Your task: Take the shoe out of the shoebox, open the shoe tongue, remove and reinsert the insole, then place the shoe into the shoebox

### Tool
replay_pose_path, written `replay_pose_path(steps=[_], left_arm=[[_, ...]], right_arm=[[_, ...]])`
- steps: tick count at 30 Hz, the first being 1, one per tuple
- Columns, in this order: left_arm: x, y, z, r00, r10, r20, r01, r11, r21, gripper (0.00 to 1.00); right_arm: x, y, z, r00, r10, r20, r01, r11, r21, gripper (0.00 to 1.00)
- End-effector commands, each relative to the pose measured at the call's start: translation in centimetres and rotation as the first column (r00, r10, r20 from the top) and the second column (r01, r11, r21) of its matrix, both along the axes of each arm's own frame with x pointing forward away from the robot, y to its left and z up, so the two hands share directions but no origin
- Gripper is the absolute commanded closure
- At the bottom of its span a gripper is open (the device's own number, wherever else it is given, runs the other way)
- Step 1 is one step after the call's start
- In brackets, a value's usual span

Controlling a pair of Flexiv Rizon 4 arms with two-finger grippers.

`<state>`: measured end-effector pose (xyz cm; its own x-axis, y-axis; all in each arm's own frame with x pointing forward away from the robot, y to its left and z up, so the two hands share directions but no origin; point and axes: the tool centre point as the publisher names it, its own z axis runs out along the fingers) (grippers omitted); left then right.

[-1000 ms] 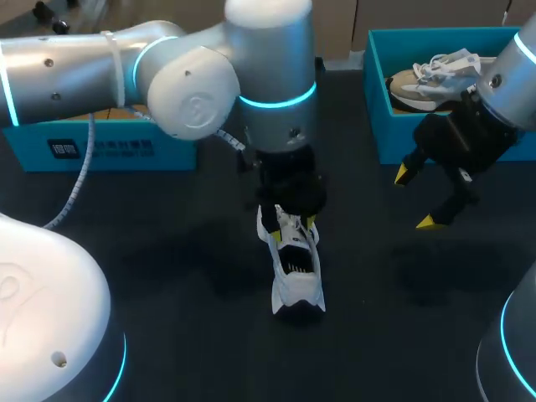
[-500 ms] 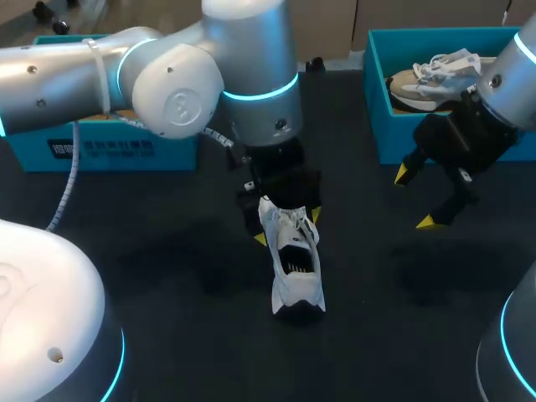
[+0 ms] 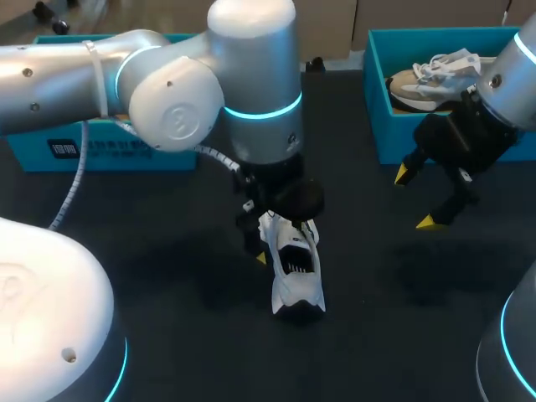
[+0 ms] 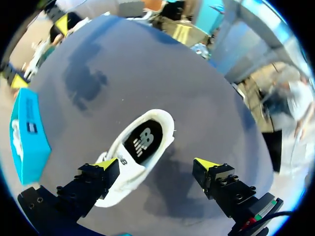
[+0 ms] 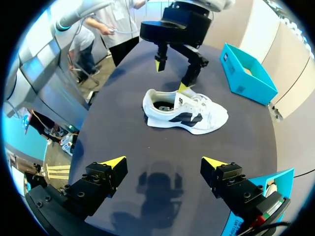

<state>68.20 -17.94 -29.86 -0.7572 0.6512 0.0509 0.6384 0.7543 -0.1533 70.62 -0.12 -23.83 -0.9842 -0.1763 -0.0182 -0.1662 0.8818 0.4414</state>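
A white sneaker (image 3: 295, 272) with black side marks lies on the dark table, heel toward the front edge. My left gripper (image 3: 283, 239) hangs open over its toe end. In the left wrist view one yellow tip stands beside the sneaker (image 4: 133, 155) and the other over bare table; the black insole (image 4: 142, 142) shows inside the shoe. My right gripper (image 3: 414, 199) is open and empty in front of the teal shoebox (image 3: 375, 92), right of the sneaker. The right wrist view looks past my right gripper (image 5: 165, 162) at the sneaker (image 5: 184, 115) and my left gripper (image 5: 171, 76) above it.
A second, beige shoe (image 3: 431, 79) lies inside the shoebox at the back right. Another teal box (image 3: 100, 151) stands at the back left, also seen in the right wrist view (image 5: 246, 73). Bare dark table lies around the sneaker.
My left gripper's fingers have spread apart over the sneaker's toe end, and the left arm has shifted a little. The sneaker and my right arm have stayed where they were.
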Motion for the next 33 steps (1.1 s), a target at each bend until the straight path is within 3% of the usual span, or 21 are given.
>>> replay_pose_path(steps=[1,4,8,13,19,27,33], left_arm=[[-1.9,1.0,0.8,0.978,0.178,0.112,-0.181,0.983,0.023,0.00],[-2.5,1.4,1.1,0.955,0.269,0.123,-0.274,0.961,0.027,0.00],[-3.2,2.1,1.0,0.878,0.466,0.109,-0.473,0.879,0.055,0.00],[-4.2,1.9,1.0,0.810,0.569,0.142,-0.582,0.809,0.080,0.00],[-4.3,1.1,0.5,0.781,0.605,0.154,-0.619,0.782,0.071,0.00],[-5.1,-1.3,-0.4,0.790,0.595,0.148,-0.608,0.791,0.065,0.00],[-6.4,-2.8,-1.0,0.760,0.608,0.229,-0.632,0.774,0.042,0.00]], right_arm=[[0.0,0.1,-0.1,1.000,0.000,0.001,0.000,1.000,-0.003,0.00],[0.0,0.1,-0.1,1.000,0.000,0.001,0.000,1.000,-0.003,0.00],[0.0,0.1,-0.1,1.000,0.000,0.001,0.000,1.000,-0.003,0.00],[0.0,0.1,-0.1,1.000,0.000,0.001,0.000,1.000,-0.003,0.00],[0.0,0.1,-0.1,1.000,0.000,0.001,0.000,1.000,-0.003,0.00],[0.0,0.1,-0.1,1.000,0.000,0.001,0.000,1.000,-0.003,0.00],[0.0,0.1,-0.1,1.000,0.000,0.001,0.000,1.000,-0.003,0.00]])
